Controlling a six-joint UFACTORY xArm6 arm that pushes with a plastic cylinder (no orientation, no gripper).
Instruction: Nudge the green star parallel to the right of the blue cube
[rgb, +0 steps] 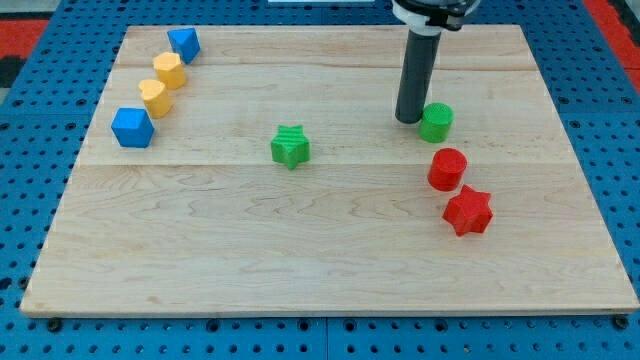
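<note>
Your rod's tip (409, 120) rests just left of the green cylinder (436, 122), well right of the green star (290, 147); the blue cube (132, 127) sits far left. No jaws on this rod.

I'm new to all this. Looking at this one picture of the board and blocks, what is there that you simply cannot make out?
- Camera view: the arm above the rod is cut off by the view's top edge.
- Whether my tip touches the green cylinder beside it, on the view's right, or stops just short; one angle cannot settle it.
- The far sides of the green star and blue cube face away.
</note>
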